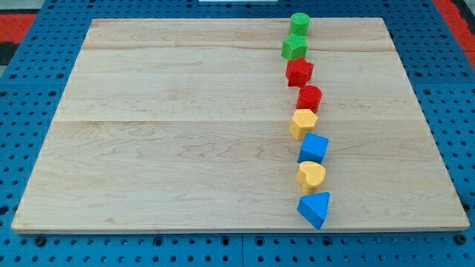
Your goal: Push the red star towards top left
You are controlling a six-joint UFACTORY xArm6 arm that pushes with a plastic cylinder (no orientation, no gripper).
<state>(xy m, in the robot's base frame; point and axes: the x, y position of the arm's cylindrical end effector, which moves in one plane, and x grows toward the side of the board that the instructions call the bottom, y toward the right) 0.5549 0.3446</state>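
Note:
The red star (299, 72) lies on the wooden board (178, 126) right of centre, near the view's top. It is part of a column of blocks. Above it are a green star (295, 48) and a green cylinder (300, 23). Below it are a red cylinder (309, 97), a yellow pentagon-like block (303, 122), a blue cube (314, 148), a yellow heart (312, 176) and a blue triangle (315, 209). The green star touches the red star's top edge. My tip does not show in this view.
The board rests on a blue perforated table (30, 81). A red patch (15, 18) shows at the view's top left corner and another at the top right.

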